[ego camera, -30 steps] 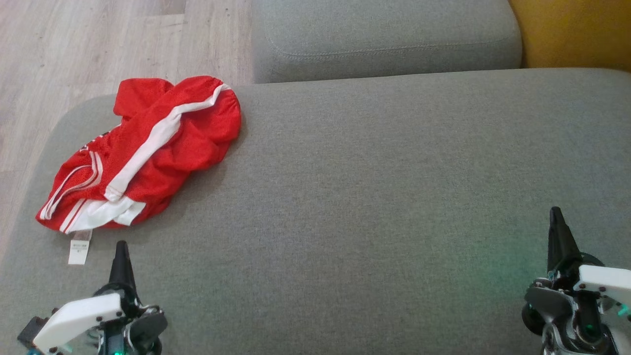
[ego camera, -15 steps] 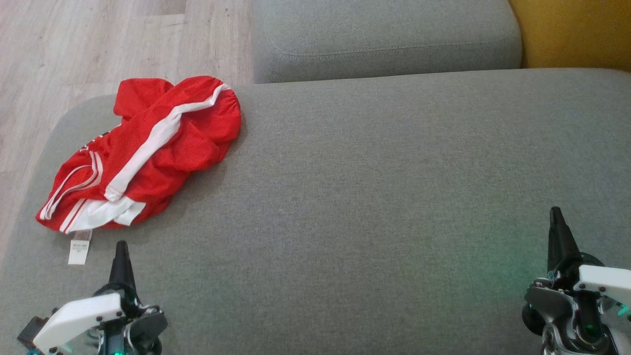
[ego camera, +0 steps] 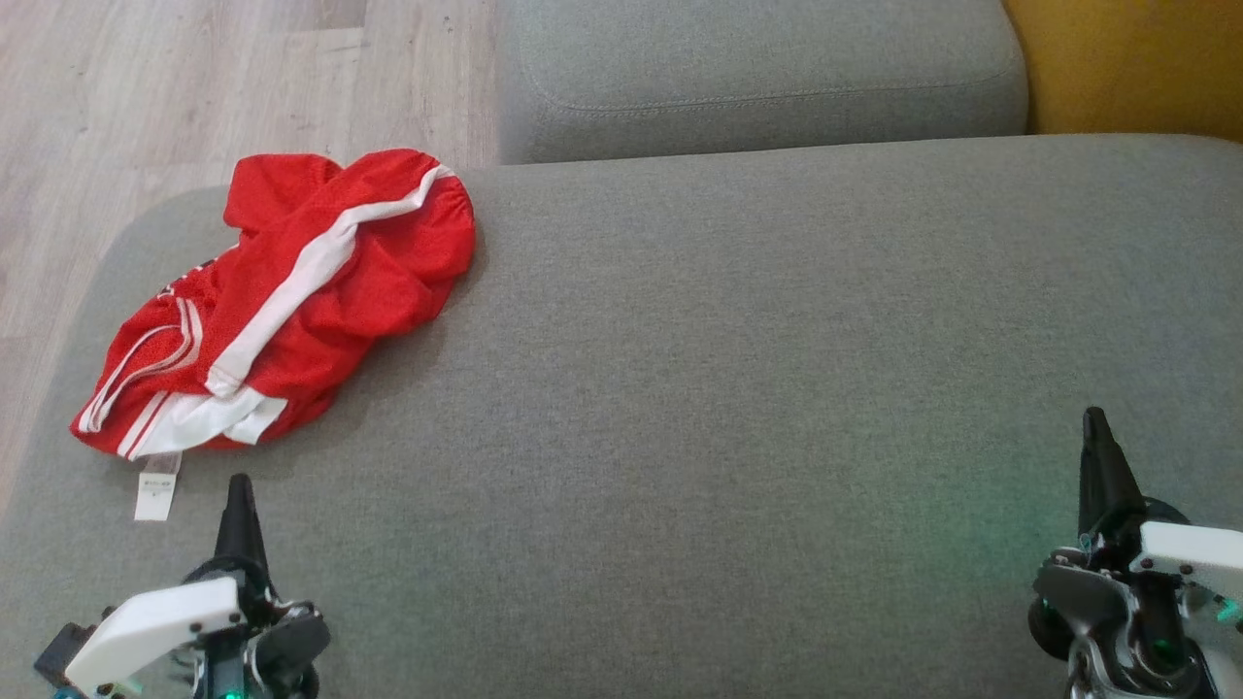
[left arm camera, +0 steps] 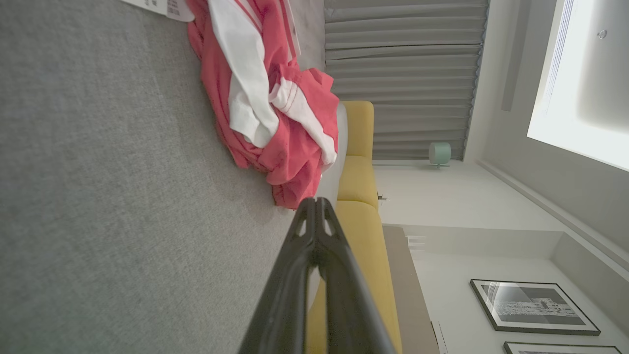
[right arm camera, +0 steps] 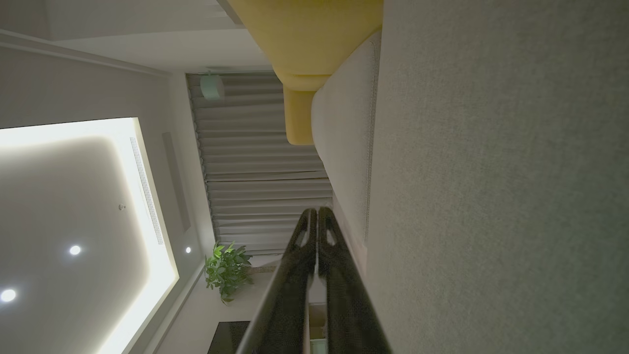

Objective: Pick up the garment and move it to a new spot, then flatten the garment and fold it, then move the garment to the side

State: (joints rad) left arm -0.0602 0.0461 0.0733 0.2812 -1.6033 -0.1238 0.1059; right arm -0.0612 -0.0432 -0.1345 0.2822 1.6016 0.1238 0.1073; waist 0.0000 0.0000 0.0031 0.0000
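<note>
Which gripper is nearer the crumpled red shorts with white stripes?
Left. The left gripper sits just short of the red shorts; the right gripper is far across the grey cushion.

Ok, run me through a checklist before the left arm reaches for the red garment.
1. Red garment free, nothing lying on it: ok.
2. Left gripper open to grasp: not ok, fingers shut.
3. Right gripper clear of the garment: ok, well apart.
4. Bare grey cushion for a new spot: ok.
5. Garment's far edge fully on the cushion: cannot tell.
</note>
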